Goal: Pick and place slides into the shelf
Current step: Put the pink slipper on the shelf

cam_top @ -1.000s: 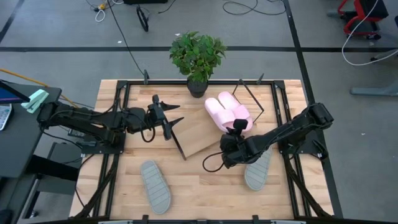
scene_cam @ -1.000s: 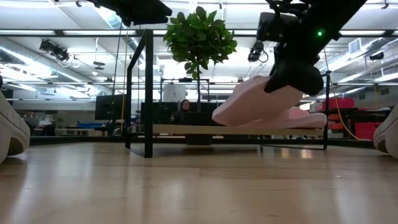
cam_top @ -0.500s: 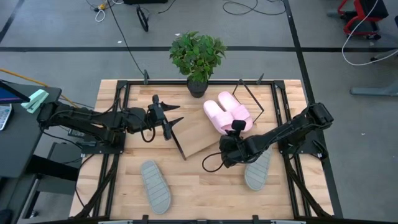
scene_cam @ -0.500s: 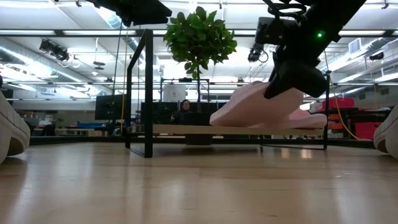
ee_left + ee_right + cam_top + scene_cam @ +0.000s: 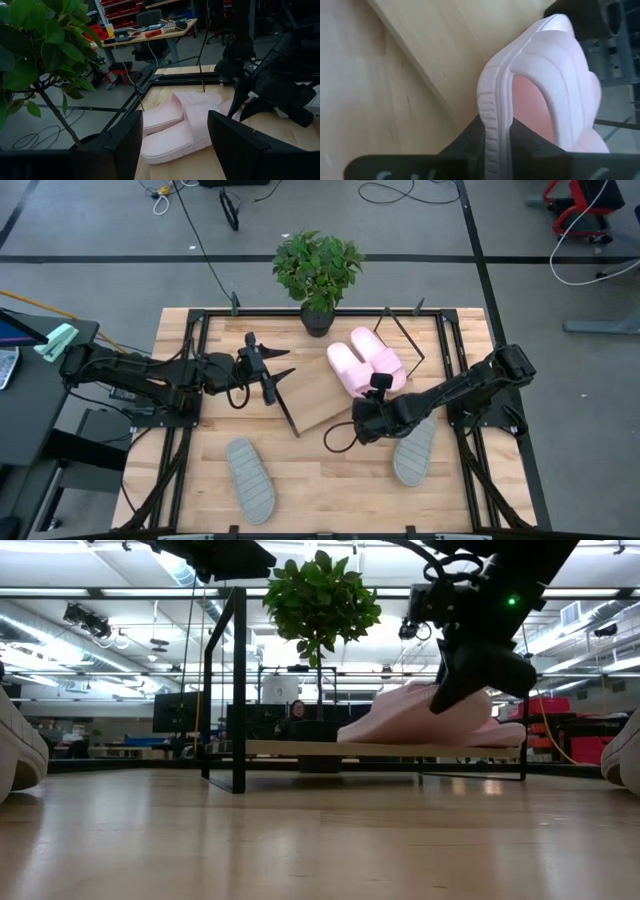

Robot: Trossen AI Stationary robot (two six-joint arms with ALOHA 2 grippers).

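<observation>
A: Far left on the table?
B: 1 grey slide point(image 5: 249, 479) lying flat near the front edge, well apart from everything else.

A: And above it?
B: Left gripper point(image 5: 276, 379) hovering at the left end of the shelf point(image 5: 318, 398), fingers parted to a middling gap, nothing between them. From its wrist view, fingers point(image 5: 114, 145) framing the 2 pink slides.

A: Middle?
B: Slanted wooden board on a black wire frame, left part bare. Behind it, a potted plant point(image 5: 318, 268) at the table's back edge.

A: The pink pair?
B: Both on the right part of the shelf, side by side and touching. Farther pink slide point(image 5: 376, 351) lying free. Nearer pink slide point(image 5: 350, 367) pinched at its sole edge.

A: Pinched by what?
B: Right gripper point(image 5: 380, 385), jaws narrow, closed on the sole rim of that slide; wrist view shows the ribbed edge point(image 5: 492, 120) wedged between the 2 dark fingers. In the low view, slide point(image 5: 400, 720) resting on the board.

A: Farthest right?
B: Second grey slide point(image 5: 413, 455) on the table, partly under the right arm, just in front of the shelf's right end.
</observation>
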